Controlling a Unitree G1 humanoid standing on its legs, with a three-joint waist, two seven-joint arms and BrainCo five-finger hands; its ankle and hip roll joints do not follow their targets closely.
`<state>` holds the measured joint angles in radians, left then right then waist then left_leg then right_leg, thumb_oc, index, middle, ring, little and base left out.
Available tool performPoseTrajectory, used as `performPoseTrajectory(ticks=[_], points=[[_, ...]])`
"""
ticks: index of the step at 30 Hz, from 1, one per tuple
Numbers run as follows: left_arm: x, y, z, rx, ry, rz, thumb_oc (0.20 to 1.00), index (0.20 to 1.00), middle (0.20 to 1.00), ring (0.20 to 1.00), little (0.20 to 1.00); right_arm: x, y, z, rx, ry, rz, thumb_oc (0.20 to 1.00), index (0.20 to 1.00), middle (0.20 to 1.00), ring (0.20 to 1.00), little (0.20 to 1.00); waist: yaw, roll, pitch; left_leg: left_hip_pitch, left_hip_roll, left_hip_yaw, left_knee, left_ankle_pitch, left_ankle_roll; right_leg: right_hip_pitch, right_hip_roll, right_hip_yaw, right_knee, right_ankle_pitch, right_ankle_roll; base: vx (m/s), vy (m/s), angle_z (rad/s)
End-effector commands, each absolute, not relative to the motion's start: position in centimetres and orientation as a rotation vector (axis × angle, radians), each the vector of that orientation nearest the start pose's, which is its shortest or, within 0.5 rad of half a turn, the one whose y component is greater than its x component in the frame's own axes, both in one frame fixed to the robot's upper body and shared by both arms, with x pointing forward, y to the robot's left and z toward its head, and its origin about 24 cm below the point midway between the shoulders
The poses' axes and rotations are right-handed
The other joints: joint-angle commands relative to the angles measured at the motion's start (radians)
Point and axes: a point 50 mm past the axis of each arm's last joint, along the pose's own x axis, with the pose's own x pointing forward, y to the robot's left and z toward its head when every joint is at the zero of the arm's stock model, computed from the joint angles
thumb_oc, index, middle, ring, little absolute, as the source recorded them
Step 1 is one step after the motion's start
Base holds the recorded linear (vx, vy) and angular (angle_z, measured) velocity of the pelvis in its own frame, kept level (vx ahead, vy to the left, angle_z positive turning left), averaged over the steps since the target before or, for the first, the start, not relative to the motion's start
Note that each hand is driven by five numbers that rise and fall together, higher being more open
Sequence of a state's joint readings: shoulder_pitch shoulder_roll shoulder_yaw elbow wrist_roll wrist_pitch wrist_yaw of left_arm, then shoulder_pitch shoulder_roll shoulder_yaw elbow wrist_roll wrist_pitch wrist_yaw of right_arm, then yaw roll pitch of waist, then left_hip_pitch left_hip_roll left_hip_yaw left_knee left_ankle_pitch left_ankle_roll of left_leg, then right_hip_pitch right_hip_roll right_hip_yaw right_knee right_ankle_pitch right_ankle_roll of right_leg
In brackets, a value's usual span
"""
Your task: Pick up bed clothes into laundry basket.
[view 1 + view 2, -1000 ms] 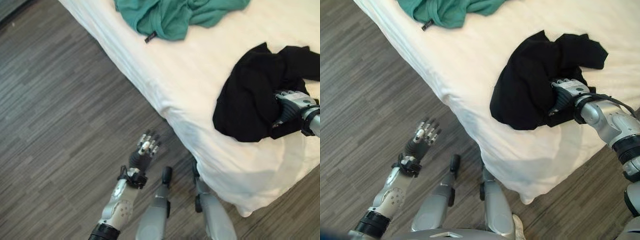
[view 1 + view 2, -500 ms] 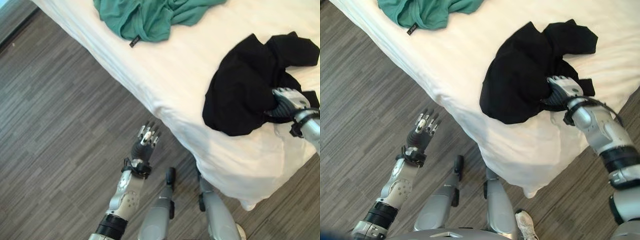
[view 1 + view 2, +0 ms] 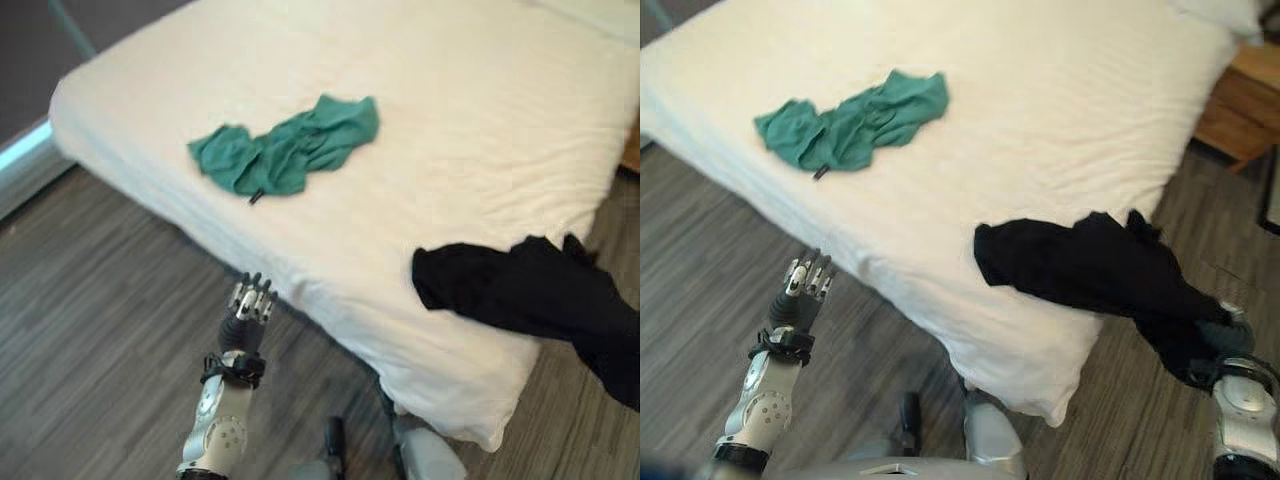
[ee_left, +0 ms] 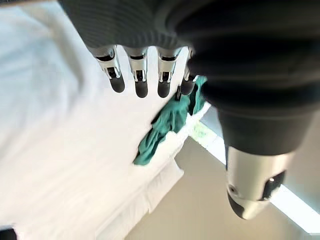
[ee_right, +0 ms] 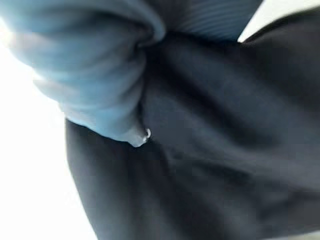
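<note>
A black garment (image 3: 1080, 265) lies stretched across the near right corner of the white bed (image 3: 1040, 120). Its far end hangs past the bed's edge. There my right hand (image 3: 1232, 335) is shut on that end, with the cloth bunched around the hand. The right wrist view shows the same dark cloth (image 5: 225, 150) pressed close against the hand. A green garment (image 3: 285, 155) lies crumpled near the bed's left side, also seen as the green garment (image 4: 170, 120) past my left fingers. My left hand (image 3: 248, 310) hovers open over the floor beside the bed, holding nothing.
Dark wood-plank floor (image 3: 700, 260) runs along the bed's near side. A wooden nightstand (image 3: 1240, 100) stands at the far right beside the bed, and a white pillow (image 3: 1220, 15) lies at the bed's far corner.
The view has swung up, taking in the whole bed. My right hand has dragged the black garment toward the bed's right corner, so its end now hangs off. My left hand stays open.
</note>
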<state>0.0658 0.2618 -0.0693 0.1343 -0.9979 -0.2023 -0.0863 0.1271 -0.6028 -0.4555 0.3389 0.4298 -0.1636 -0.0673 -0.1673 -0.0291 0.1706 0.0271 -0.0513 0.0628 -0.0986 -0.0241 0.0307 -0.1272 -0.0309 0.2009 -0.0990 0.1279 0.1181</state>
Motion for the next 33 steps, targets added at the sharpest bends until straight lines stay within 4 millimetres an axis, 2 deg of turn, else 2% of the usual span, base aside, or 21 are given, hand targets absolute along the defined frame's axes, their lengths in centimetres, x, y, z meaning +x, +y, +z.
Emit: performPoseTrajectory(ticks=[1, 3, 5, 6, 7, 9, 10, 11, 12, 13, 14, 17, 18, 19, 21, 22, 26, 28, 30, 31, 33], points=[[24.2, 20.1, 2.9, -0.653, -0.066, 0.029, 1.000, 1.000, 1.000, 1.000, 1.000, 19.8, -38.1, 11.8, -0.001, -0.317, -0.581, 0.200, 0.200, 0.200, 0.200, 0.200, 0.017, -0.009, -0.044, 0.007, 0.015, 0.034, 0.011, 0.001, -0.024, -0.011, -0.071, -0.085, 0.101, -0.026, 0.064, 0.02, 0.051, -0.14], [24.3, 19.9, 3.1, -0.656, -0.071, 0.025, 1.000, 1.000, 1.000, 1.000, 1.000, 20.1, -36.9, 13.1, 0.045, -0.411, -0.526, 0.200, 0.200, 0.200, 0.200, 0.200, 0.010, -0.011, -0.054, 0.018, 0.011, 0.042, 0.011, -0.004, -0.019, -0.009, -0.074, -0.079, 0.104, -0.019, 0.070, -0.01, 0.047, -0.07], [24.3, 19.9, 3.2, -0.649, -0.073, 0.023, 1.000, 1.000, 1.000, 1.000, 1.000, 20.3, -36.2, 13.4, 0.069, -0.434, -0.499, 0.200, 0.200, 0.200, 0.200, 0.200, 0.010, -0.014, -0.054, 0.021, 0.010, 0.049, 0.011, -0.005, -0.017, -0.010, -0.075, -0.074, 0.104, -0.014, 0.073, -0.05, 0.040, -0.08], [24.1, 20.1, 3.3, -0.636, -0.076, 0.025, 1.000, 1.000, 1.000, 1.000, 1.000, 20.9, -34.0, 14.3, 0.107, -0.489, -0.388, 0.200, 0.200, 0.200, 0.200, 0.200, 0.007, -0.019, -0.046, 0.019, 0.008, 0.073, 0.011, -0.005, -0.013, -0.024, -0.076, -0.068, 0.097, 0.009, 0.081, -0.11, 0.056, -0.13], [24.0, 20.3, 3.2, -0.625, -0.073, 0.026, 1.000, 1.000, 1.000, 1.000, 1.000, 20.9, -33.1, 14.6, 0.103, -0.501, -0.337, 0.200, 0.200, 0.200, 0.200, 0.200, 0.007, -0.021, -0.042, 0.017, 0.007, 0.086, 0.011, -0.004, -0.010, -0.032, -0.076, -0.066, 0.098, 0.016, 0.085, -0.10, 0.044, -0.23], [23.9, 20.4, 3.1, -0.611, -0.067, 0.024, 1.000, 1.000, 1.000, 1.000, 1.000, 20.8, -32.7, 14.5, 0.092, -0.491, -0.311, 0.200, 0.200, 0.200, 0.200, 0.200, 0.010, -0.022, -0.038, 0.015, 0.005, 0.094, 0.011, -0.001, -0.009, -0.039, -0.076, -0.069, 0.108, 0.014, 0.087, -0.09, 0.025, -0.28], [24.0, 20.6, 3.1, -0.589, -0.067, 0.026, 1.000, 1.000, 1.000, 1.000, 1.000, 20.8, -31.5, 15.2, 0.089, -0.528, -0.258, 0.200, 0.200, 0.200, 0.200, 0.200, 0.013, -0.017, -0.013, 0.007, 0.009, 0.100, 0.011, 0.010, -0.006, -0.059, -0.074, -0.095, 0.178, 0.004, 0.089, -0.22, 0.039, -0.19], [24.1, 20.9, 3.1, -0.568, -0.070, 0.034, 1.000, 1.000, 1.000, 1.000, 1.000, 21.0, -30.5, 15.6, 0.096, -0.557, -0.222, 0.200, 0.200, 0.200, 0.200, 0.200, 0.029, -0.009, 0.014, 0.005, 0.022, 0.113, 0.011, 0.016, -0.003, -0.071, -0.074, -0.167, 0.269, -0.042, 0.076, -0.21, 0.023, -0.04], [24.1, 20.9, 3.2, -0.568, -0.072, 0.034, 1.000, 1.000, 1.000, 1.000, 1.000, 21.0, -30.5, 15.6, 0.096, -0.558, -0.222, 0.200, 0.200, 0.200, 0.200, 0.200, 0.029, -0.011, 0.014, 0.003, 0.022, 0.113, 0.011, 0.020, -0.003, -0.075, -0.075, -0.167, 0.272, -0.041, 0.075, -0.19, 0.027, 0.13], [24.2, 21.3, 3.3, -0.553, -0.077, 0.044, 1.000, 1.000, 1.000, 1.000, 1.000, 21.1, -30.0, 16.0, 0.098, -0.575, -0.198, 0.200, 0.200, 0.200, 0.200, 0.200, 0.040, -0.003, 0.025, -0.005, 0.032, 0.127, 0.011, 0.028, -0.002, -0.077, -0.077, -0.217, 0.313, -0.060, 0.059, -0.19, 0.015, 0.26], [24.2, 22.1, 3.8, -0.534, -0.102, 0.068, 1.000, 1.000, 1.000, 1.000, 1.000, 21.7, -29.2, 16.7, 0.095, -0.601, -0.166, 0.200, 0.200, 0.200, 0.200, 0.200, 0.058, -0.002, 0.032, -0.006, 0.047, 0.152, 0.011, 0.038, -0.002, -0.077, -0.074, -0.312, 0.427, -0.120, 0.031, -0.21, 0.014, -0.01], [23.9, 22.6, 4.1, -0.542, -0.120, 0.083, 1.000, 1.000, 1.000, 1.000, 1.000, 22.2, -29.0, 17.4, 0.110, -0.635, -0.153, 0.200, 0.200, 0.200, 0.200, 0.200, 0.075, -0.008, 0.015, -0.011, 0.058, 0.177, 0.011, 0.046, -0.003, -0.072, -0.046, -0.348, 0.475, -0.156, 0.022, -0.06, -0.043, -0.81], [23.6, 22.9, 4.1, -0.546, -0.126, 0.096, 1.000, 1.000, 1.000, 1.000, 1.000, 22.7, -28.8, 18.1, 0.134, -0.673, -0.152, 0.200, 0.200, 0.200, 0.200, 0.200, 0.099, -0.024, -0.008, -0.012, 0.057, 0.199, 0.011, 0.049, -0.007, -0.025, -0.030, -0.354, 0.418, -0.176, 0.012, -0.02, -0.093, -0.65], [23.6, 22.9, 4.1, -0.546, -0.127, 0.096, 1.000, 1.000, 1.000, 1.000, 1.000, 22.7, -28.8, 18.1, 0.134, -0.673, -0.152, 0.200, 0.200, 0.200, 0.200, 0.200, 0.099, -0.024, -0.008, -0.013, 0.058, 0.199, 0.011, 0.049, -0.007, -0.024, -0.029, -0.353, 0.415, -0.174, 0.011, 0.00, -0.119, -0.48], [23.4, 23.0, 3.9, -0.567, -0.125, 0.107, 1.000, 1.000, 1.000, 1.000, 1.000, 23.0, -28.4, 18.8, 0.161, -0.708, -0.143, 0.200, 0.200, 0.200, 0.200, 0.200, 0.124, -0.037, -0.034, -0.023, 0.051, 0.213, 0.011, 0.051, -0.011, 0.031, -0.025, -0.364, 0.294, -0.191, -0.008, 0.00, -0.167, -0.70], [23.4, 23.2, 3.7, -0.574, -0.126, 0.124, 1.000, 1.000, 1.000, 1.000, 1.000, 23.0, -28.1, 18.9, 0.160, -0.719, -0.139, 0.200, 0.200, 0.200, 0.200, 0.200, 0.140, -0.037, -0.048, -0.027, 0.055, 0.205, 0.011, 0.068, -0.022, 0.073, -0.001, -0.345, 0.202, -0.186, -0.021, 0.00, -0.237, -0.82], [23.0, 22.9, 3.4, -0.589, -0.111, 0.125, 1.000, 1.000, 1.000, 1.000, 1.000, 23.1, -27.7, 17.5, 0.195, -0.659, -0.132, 0.200, 0.200, 0.200, 0.200, 0.200, 0.157, -0.034, -0.046, -0.029, 0.060, 0.186, 0.021, 0.084, -0.031, 0.116, 0.011, -0.364, 0.147, -0.176, -0.033, -0.02, -0.155, -0.22], [23.0, 22.9, 3.4, -0.595, -0.113, 0.125, 1.000, 1.000, 1.000, 1.000, 1.000, 22.7, -27.9, 16.7, 0.183, -0.625, -0.146, 0.200, 0.200, 0.200, 0.200, 0.200, 0.168, -0.038, -0.021, -0.078, 0.068, 0.173, 0.135, 0.085, -0.049, 0.139, 0.003, -0.375, 0.130, -0.171, -0.047, -0.10, -0.178, 0.12], [23.0, 23.0, 3.7, -0.625, -0.136, 0.126, 1.000, 1.000, 1.000, 1.000, 1.000, 22.5, -27.9, 16.3, 0.215, -0.619, -0.148, 0.200, 0.200, 0.200, 0.200, 0.200, 0.185, -0.037, 0.027, -0.185, 0.096, 0.129, 0.322, 0.120, -0.094, 0.153, -0.002, -0.397, 0.122, -0.168, -0.067, -0.18, -0.142, 0.49], [22.8, 23.2, 3.6, -0.631, -0.143, 0.148, 1.000, 1.000, 1.000, 1.000, 1.000, 22.8, -27.7, 15.9, 0.240, -0.601, -0.143, 0.200, 0.200, 0.200, 0.200, 0.200, 0.198, -0.033, 0.038, -0.203, 0.102, 0.102, 0.345, 0.136, -0.104, 0.157, -0.002, -0.395, 0.123, -0.172, -0.070, -0.13, -0.040, 0.44], [22.5, 23.5, 3.3, -0.640, -0.133, 0.184, 1.000, 1.000, 1.000, 1.000, 1.000, 23.2, -27.4, 15.5, 0.294, -0.590, -0.149, 0.200, 0.200, 0.200, 0.200, 0.200, 0.195, -0.029, 0.037, -0.217, 0.159, 0.126, 0.336, 0.157, -0.107, 0.166, -0.015, -0.406, 0.120, -0.177, -0.068, -0.04, 0.017, -0.08]])
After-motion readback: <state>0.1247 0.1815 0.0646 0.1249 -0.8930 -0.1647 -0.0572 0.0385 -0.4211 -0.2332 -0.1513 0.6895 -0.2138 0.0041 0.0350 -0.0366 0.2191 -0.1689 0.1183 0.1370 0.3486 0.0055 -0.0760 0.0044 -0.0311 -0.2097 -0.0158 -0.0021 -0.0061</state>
